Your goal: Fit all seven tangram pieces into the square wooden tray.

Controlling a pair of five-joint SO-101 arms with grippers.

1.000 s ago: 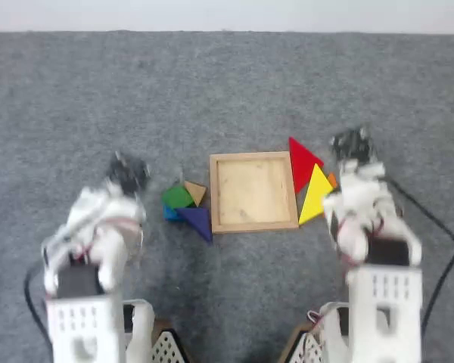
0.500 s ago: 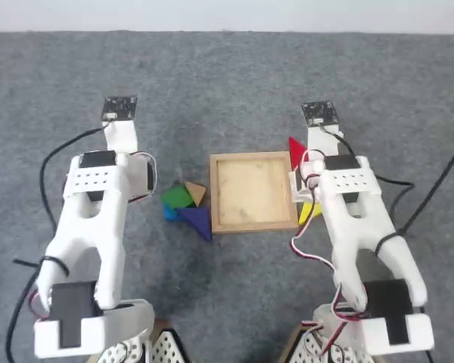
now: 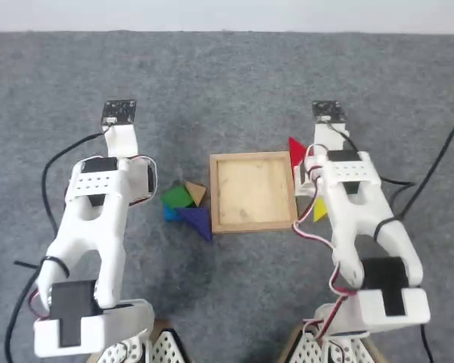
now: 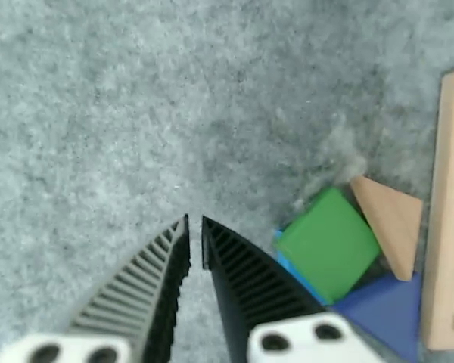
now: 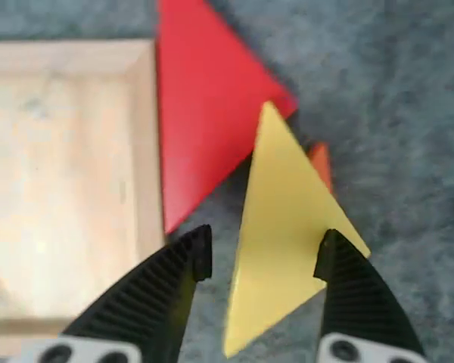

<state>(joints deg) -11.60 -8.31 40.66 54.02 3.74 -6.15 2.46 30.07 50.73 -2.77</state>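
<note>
Though tray (image 3: pixel 253 225) lay empty, right claw (image 5: pixel 263 253): released, astride yellow triangle (image 5: pixel 284 227), hypotenuse 12-to-6, tray at 9 o'clock.
Left claw (image 4: pixel 194 227): clenched, farther off.

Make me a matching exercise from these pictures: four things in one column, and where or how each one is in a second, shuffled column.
1 green square
2 red triangle
3 yellow triangle
4 tray

A empty
B along the tray's right rim
C under the open right gripper
D left of the tray, beside the tan triangle

Pairs: 1-D, 2-B, 3-C, 4-A
</note>
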